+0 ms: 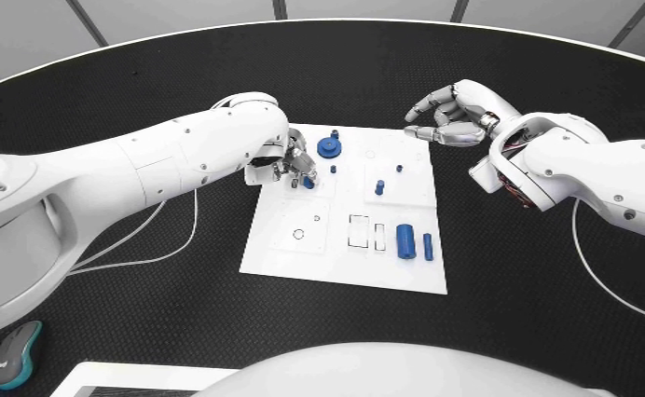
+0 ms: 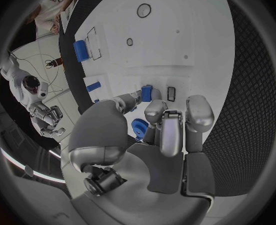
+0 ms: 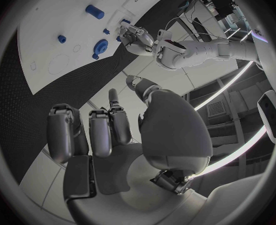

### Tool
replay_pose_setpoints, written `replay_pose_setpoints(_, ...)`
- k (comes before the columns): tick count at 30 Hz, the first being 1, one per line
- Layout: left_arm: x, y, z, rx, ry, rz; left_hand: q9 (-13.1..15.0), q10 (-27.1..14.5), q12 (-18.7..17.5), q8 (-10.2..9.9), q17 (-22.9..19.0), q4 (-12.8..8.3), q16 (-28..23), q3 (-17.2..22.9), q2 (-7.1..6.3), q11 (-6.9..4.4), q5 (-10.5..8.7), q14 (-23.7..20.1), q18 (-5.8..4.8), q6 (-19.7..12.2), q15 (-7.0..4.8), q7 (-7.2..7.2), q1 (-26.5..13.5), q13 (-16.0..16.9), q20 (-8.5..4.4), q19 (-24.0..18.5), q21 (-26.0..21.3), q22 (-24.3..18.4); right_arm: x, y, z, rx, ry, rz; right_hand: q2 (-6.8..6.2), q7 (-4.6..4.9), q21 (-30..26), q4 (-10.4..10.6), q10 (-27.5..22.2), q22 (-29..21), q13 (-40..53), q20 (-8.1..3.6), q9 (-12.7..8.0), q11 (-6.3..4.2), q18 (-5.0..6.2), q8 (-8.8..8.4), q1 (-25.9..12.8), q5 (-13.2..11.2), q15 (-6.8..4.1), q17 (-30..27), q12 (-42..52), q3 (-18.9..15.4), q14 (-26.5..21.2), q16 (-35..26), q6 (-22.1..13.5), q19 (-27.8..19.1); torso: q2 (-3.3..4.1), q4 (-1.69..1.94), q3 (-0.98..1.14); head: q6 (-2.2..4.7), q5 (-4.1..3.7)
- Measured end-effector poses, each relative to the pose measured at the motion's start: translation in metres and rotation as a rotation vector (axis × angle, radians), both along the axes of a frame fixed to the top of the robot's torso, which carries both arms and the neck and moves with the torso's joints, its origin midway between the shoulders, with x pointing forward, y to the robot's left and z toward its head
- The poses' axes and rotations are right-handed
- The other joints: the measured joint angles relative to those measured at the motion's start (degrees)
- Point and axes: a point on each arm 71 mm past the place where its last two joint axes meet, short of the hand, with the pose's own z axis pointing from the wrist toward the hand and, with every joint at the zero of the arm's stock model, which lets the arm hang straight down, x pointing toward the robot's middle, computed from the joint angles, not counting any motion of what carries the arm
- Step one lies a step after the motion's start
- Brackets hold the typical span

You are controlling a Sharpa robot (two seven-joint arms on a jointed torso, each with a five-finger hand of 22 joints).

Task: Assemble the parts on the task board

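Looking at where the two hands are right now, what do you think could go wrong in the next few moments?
1. The left hand pinches a small blue part at its fingertips only; it might slip or tilt before seating in the task board.
2. The blue gear sits right beside those fingers, so a sideways move may knock it.
3. The right hand hovers off the board, fingers curled in; nothing braces the board if the left hand pushes on it.

- The small blue part (image 1: 308,183) at the left hand (image 1: 283,162) is largely covered by the fingers (image 2: 168,130); whether it is pinched or merely touched cannot be told.
- The task board (image 2: 175,30) is partly hidden by that hand's palm.
- The board's small markings cannot be read.
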Motion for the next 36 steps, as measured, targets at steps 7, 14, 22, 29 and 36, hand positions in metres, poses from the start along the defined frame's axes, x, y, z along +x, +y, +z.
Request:
replay_pose_setpoints(7,0.0004,-0.0002,0.0002,-0.002,-0.004,0.004,-0.43,-0.21,0.00,-0.50,0.00,-1.73,0.00,1.74,-1.23,-0.40,-0.02,0.00,0.00,0.60,0.00,-0.60,-1.33,-0.31,0.00,0.00,0.00,-0.03,0.0000,0.0000,0.0001,0.000,-0.001,0.000,0.00,0.00,0.00,0.00,0.00,0.00,0.00,0.00,0.00,0.00,0.00,0.00,0.00,0.00,0.00,0.00,0.00,0.00,0.00,0.00,0.00,0.00,-0.02,0.01,0.00,-0.04,-0.01)
replay_pose_setpoints(14,0.0008,0.0001,0.0002,-0.001,-0.005,0.006,-0.65,-0.11,0.67,-0.50,-0.01,-2.14,0.00,2.14,-1.69,-0.50,-0.05,0.00,0.00,0.89,0.00,-0.89,-1.79,0.86,0.00,0.00,0.00,-0.02,-0.0002,-0.0004,0.0001,0.000,-0.001,-0.002,0.00,0.00,0.00,0.00,0.00,0.00,-0.01,0.00,0.00,0.00,0.00,0.00,0.00,0.00,0.00,0.00,0.00,0.00,0.00,0.00,0.00,0.00,-0.02,-0.02,0.02,-0.05,0.02)
replay_pose_setpoints(22,0.0011,-0.0001,0.0002,0.000,-0.006,0.008,-0.73,-0.01,0.67,-0.49,0.00,-1.85,0.00,1.51,-2.36,-0.60,-0.05,0.00,0.00,0.90,0.00,-0.90,-2.46,1.23,0.00,0.00,0.00,-0.06,-0.0002,-0.0004,0.0003,0.001,-0.002,-0.002,0.00,0.00,0.00,0.00,0.00,0.00,-0.01,0.00,0.00,0.00,0.00,0.00,0.00,0.00,0.00,0.04,0.00,0.00,0.00,-0.06,0.00,0.00,-0.04,0.00,0.02,-0.12,-0.02)
replay_pose_setpoints(29,0.0013,-0.0009,0.0002,-0.003,-0.005,0.011,-0.71,0.00,0.93,-0.41,-0.01,-0.85,0.00,0.52,-3.05,-0.60,-0.01,-0.01,0.00,1.11,0.00,-1.11,-3.15,1.42,0.00,0.00,0.00,-0.05,0.0000,-0.0002,0.0003,0.001,-0.004,-0.002,0.00,0.00,0.00,0.00,0.00,0.00,-0.01,0.00,-0.01,0.00,0.00,0.00,0.00,0.00,0.00,0.04,0.00,0.00,0.00,-0.34,0.00,0.00,-0.07,-0.02,0.02,-0.11,-0.06)
replay_pose_setpoints(36,0.0016,-0.0009,0.0000,-0.004,0.000,0.016,-0.79,-0.01,1.14,-0.50,-0.01,-0.44,0.00,-0.35,-3.42,-0.60,0.01,-0.01,0.00,1.23,0.00,-1.23,-3.52,1.56,0.00,0.00,0.00,-0.05,0.0001,-0.0001,0.0003,0.001,-0.004,-0.002,0.00,0.00,0.00,0.00,0.00,0.00,-0.01,0.00,-0.01,0.00,0.00,0.00,0.00,0.00,0.00,0.03,0.00,0.00,0.00,-0.34,0.00,0.00,-0.07,-0.03,0.02,-0.05,-0.06)
